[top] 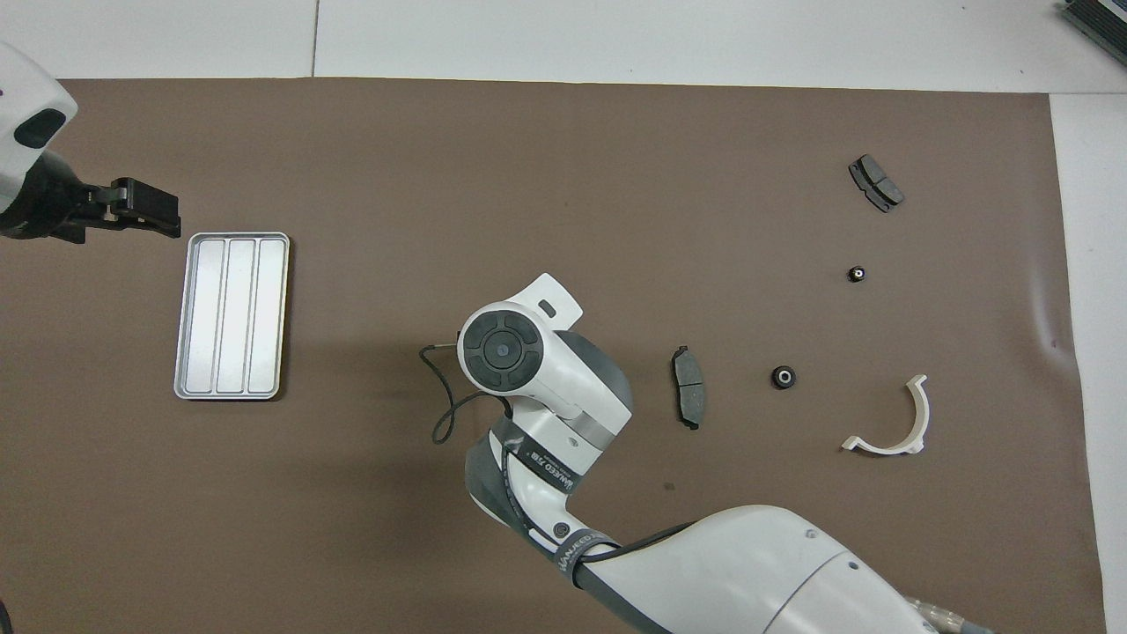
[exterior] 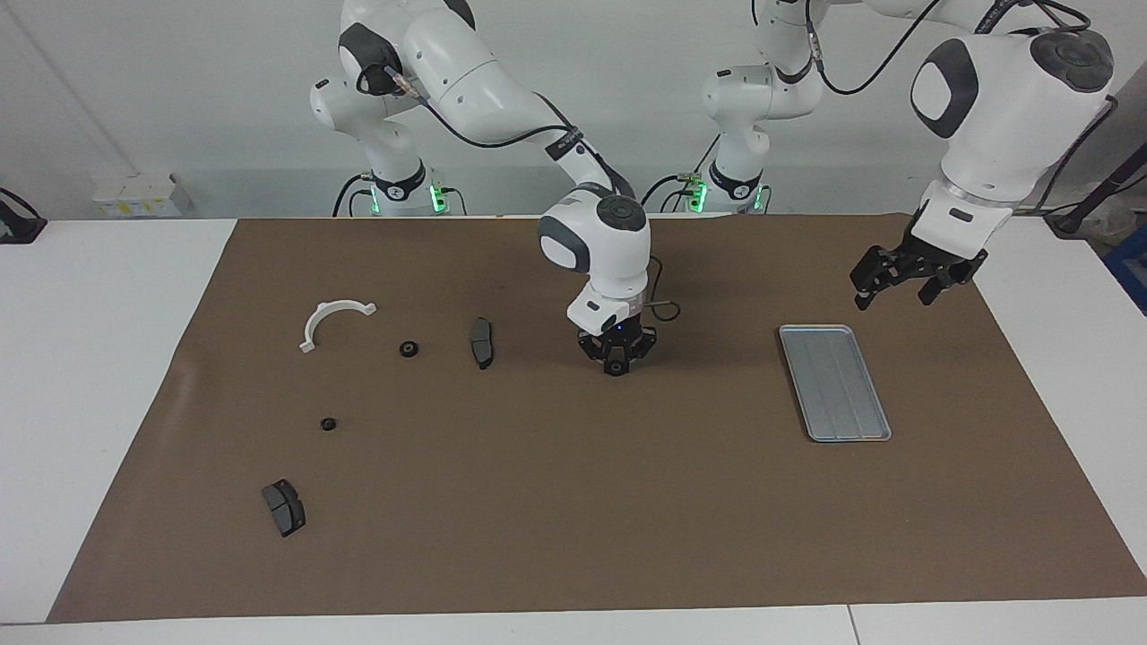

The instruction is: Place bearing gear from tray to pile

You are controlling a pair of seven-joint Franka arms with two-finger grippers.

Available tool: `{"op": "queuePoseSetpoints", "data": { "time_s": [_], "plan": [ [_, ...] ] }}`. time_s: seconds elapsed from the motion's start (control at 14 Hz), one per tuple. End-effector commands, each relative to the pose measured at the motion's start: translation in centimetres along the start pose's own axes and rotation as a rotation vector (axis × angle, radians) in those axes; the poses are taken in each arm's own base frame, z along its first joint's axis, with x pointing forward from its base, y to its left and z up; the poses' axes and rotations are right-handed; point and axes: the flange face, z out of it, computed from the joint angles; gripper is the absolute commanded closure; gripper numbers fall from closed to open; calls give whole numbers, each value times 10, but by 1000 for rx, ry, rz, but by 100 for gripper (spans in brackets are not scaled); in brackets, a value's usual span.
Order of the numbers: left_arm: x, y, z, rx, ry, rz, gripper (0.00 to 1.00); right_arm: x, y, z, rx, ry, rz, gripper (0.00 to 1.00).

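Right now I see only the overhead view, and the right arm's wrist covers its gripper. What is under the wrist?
Observer: In the facing view, the right gripper is down at the mat, between the tray and a brake pad.
Operator: Is something between its fingers?
Observer: Yes, a small black bearing gear. The fingertips are closed on it.
Operator: And the left gripper, does it touch the tray?
Observer: No. The left gripper hangs open in the air, above the mat by the tray's end farther from the robots.
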Motion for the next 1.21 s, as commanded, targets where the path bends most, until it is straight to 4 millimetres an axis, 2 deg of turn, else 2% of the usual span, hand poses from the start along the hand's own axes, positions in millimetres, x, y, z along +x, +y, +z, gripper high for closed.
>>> {"op": "queuePoseSetpoints", "data": {
  "time_s": [0.0,0.14,0.21,0.5,0.71,0.85,1.14],
  "plan": [
    [-11,-3,-14,11,13,-6,0,36,40,-29,-22,48,53,100],
    [-12,-4,-15,11,14,-10,0,64,84,-55,-35,68,91,100],
    [-12,-5,-17,11,17,-12,0,77,110,-61,-47,69,88,100],
    [-14,-4,-22,11,27,-9,0,119,208,-50,-82,57,93,100],
    [-14,-6,-22,11,27,-13,0,142,277,-42,-96,38,112,100],
    [-14,-5,-22,11,27,-12,0,149,305,-37,-104,30,137,100],
    [-14,-6,-22,11,27,-13,0,147,348,-9,-97,27,142,100]
  ]
}}
